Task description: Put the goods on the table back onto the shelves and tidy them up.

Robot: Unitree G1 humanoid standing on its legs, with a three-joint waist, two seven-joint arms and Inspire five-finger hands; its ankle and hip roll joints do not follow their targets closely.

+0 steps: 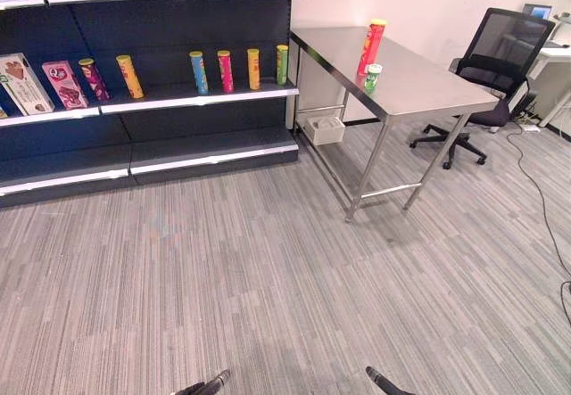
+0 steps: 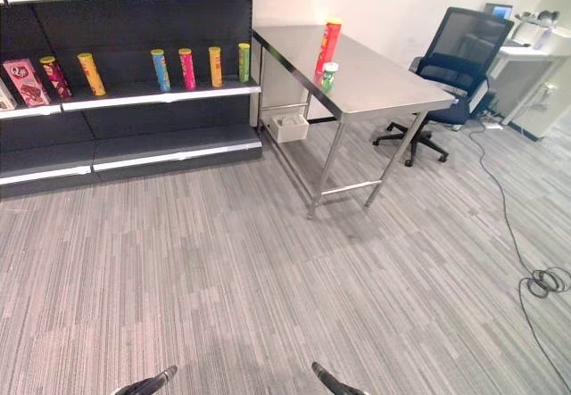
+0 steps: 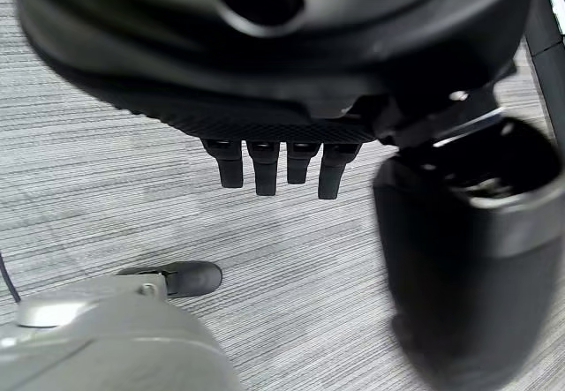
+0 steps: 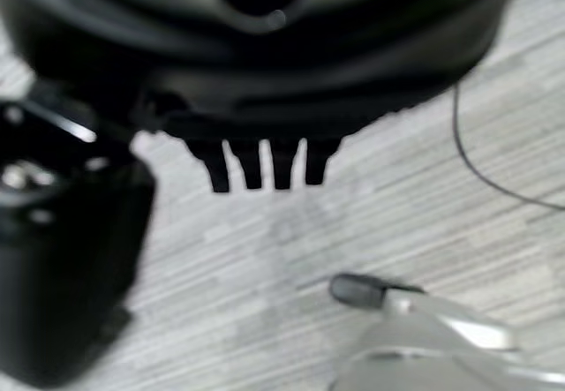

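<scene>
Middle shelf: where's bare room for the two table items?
The middle shelf has a free patch between the yellow can and the blue can. Right of that, four cans stand close together out to the green can at the end. The bottom shelf looks bare. The tall red can and small green can stand on the table.

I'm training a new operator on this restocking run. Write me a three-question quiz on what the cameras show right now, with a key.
1. True or false: the steel table bears a tall red can with a small green can right beside it.
2. Multiple choice: the four upright cans on the middle shelf stand (A) grouped near the shelf's table-side end, (B) lying flat, (C) on the floor.
3. Fill in: the left hand and right hand hang with straight fingers over the ____.

Key: 1 true; 2 A; 3 carpet.
</scene>
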